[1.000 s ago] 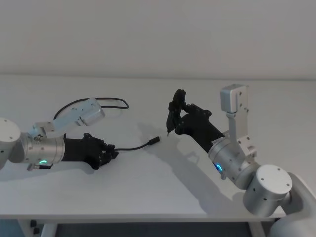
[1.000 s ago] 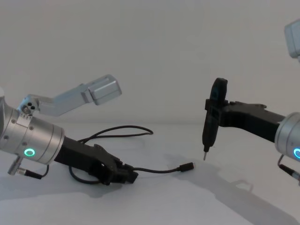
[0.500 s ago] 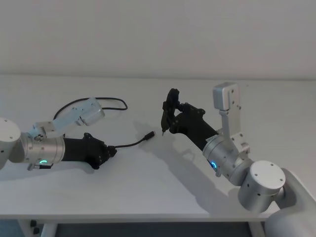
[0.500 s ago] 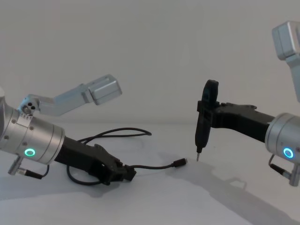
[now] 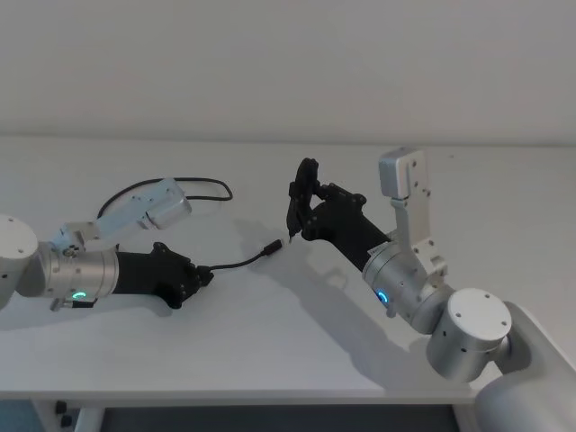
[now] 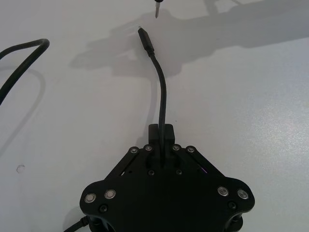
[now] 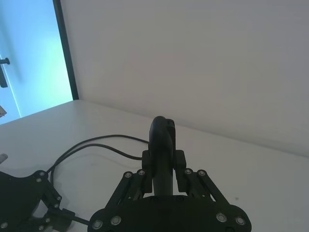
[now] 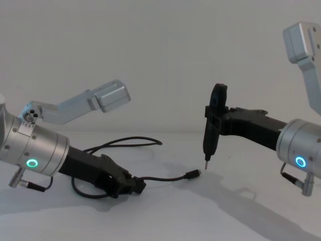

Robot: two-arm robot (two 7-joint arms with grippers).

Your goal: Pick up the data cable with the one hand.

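Note:
The data cable (image 5: 238, 263) is a thin black cord lying on the white table (image 5: 270, 342). My left gripper (image 5: 202, 274), the blocky one hand, lies low on the table and is shut on the cord (image 6: 161, 92) a short way behind its plug (image 6: 146, 41). The free plug (image 8: 193, 174) points toward the right arm. The rest of the cord loops back behind the left arm (image 8: 130, 142). My right gripper (image 5: 306, 209) is shut on a slim black pin-tipped tool (image 8: 213, 120), its metal tip (image 8: 205, 163) hovering just above and beside the plug.
The silver camera block of the left wrist (image 5: 148, 205) sticks up over the cable loop. The right arm's silver block (image 5: 402, 175) rises behind its gripper. A plain white wall stands behind the table. The table's front edge runs near the bottom of the head view.
The right arm has swung left, bringing the pin tip close to the plug. The plug end has shifted a little left with the left gripper still shut on the cord.

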